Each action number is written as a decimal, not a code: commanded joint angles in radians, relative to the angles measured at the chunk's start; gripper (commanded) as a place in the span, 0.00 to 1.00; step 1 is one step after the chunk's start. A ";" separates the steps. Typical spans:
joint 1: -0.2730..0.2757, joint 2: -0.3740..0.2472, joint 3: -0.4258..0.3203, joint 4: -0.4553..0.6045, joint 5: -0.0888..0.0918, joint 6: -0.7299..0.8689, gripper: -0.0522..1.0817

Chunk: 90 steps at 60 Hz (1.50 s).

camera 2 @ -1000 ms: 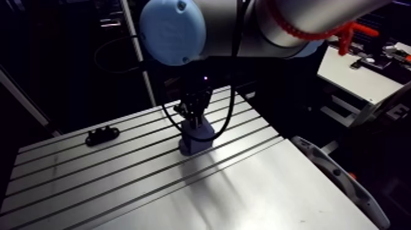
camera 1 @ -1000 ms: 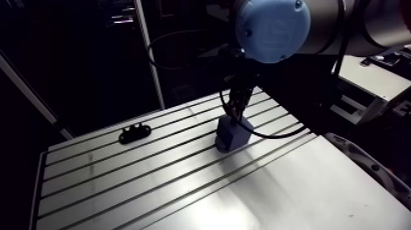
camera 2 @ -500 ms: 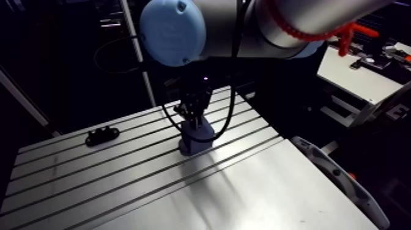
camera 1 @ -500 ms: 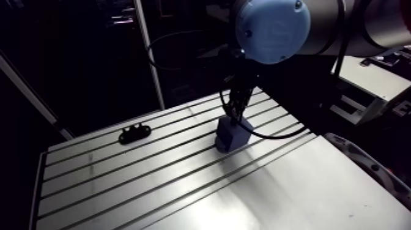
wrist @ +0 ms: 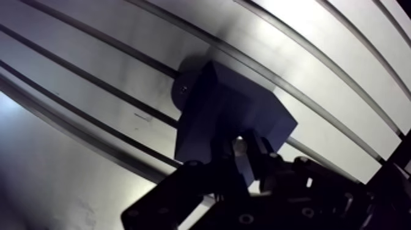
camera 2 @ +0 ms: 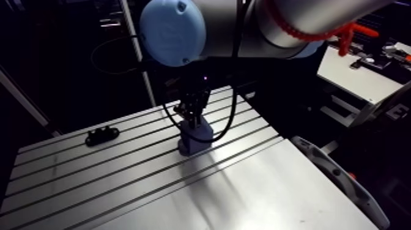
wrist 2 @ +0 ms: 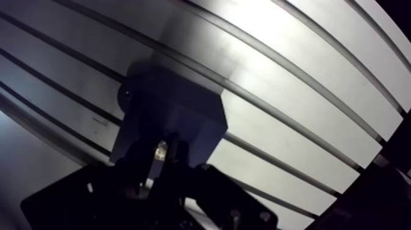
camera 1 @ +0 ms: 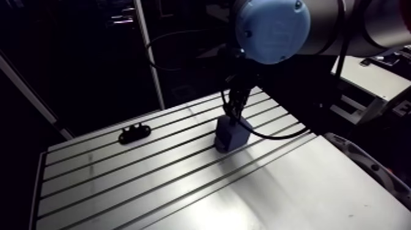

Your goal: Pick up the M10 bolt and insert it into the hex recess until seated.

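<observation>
Fingers (wrist: 262, 156) stood close together, clamped on a small bright piece taken to be the M10 bolt (wrist: 239, 145); only its glinting end showed between them. The gripper (wrist 2: 161, 148) hung directly over the blue block (wrist: 226, 104), which sat on the slotted table (camera 1: 122, 177). In the arm view the fingertips reached the block's top face.

Key relation: the bolt lay straight below the wrist and right above the block. Its long axis appeared to run along the fingers, pointing down into the block. The hex recess itself was hidden under the fingers and bolt, so it could not be told whether the bolt had entered or seated.

Judgement: the coming move was a straight push along that axis, and any tilt or mismatch of the hex flats risked jamming. A small black bracket (camera 1: 134, 133) lay well apart, out of the way.
</observation>
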 commanded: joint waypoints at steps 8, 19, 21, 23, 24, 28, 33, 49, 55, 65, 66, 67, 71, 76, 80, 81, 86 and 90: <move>-0.002 -0.001 0.001 0.000 0.006 -0.035 0.74; -0.002 -0.003 0.001 0.002 0.006 -0.038 0.74; -0.002 -0.004 0.001 0.002 0.006 -0.040 0.74; -0.002 -0.006 0.001 0.000 0.006 -0.048 0.74; -0.002 -0.006 0.001 0.000 0.007 -0.058 0.74; -0.004 -0.006 0.001 0.000 0.010 -0.070 0.74; -0.005 -0.006 0.001 0.000 0.017 -0.071 0.73; -0.011 -0.018 0.004 -0.006 0.029 -0.006 0.24; -0.016 -0.024 0.007 -0.006 0.030 0.001 0.18; -0.017 -0.035 0.012 -0.005 0.045 0.009 0.05; -0.017 -0.035 0.012 -0.005 0.045 0.009 0.05; -0.018 -0.039 0.012 -0.005 0.047 0.009 0.05; -0.022 -0.042 0.012 -0.005 0.050 0.009 0.05; -0.022 -0.046 0.012 -0.003 0.051 0.008 0.05; -0.025 -0.050 0.012 -0.003 0.051 0.008 0.05; -0.025 -0.050 0.012 -0.003 0.051 0.008 0.05; -0.027 -0.052 0.013 -0.003 0.051 0.008 0.05; -0.027 -0.053 0.013 -0.003 0.051 0.009 0.05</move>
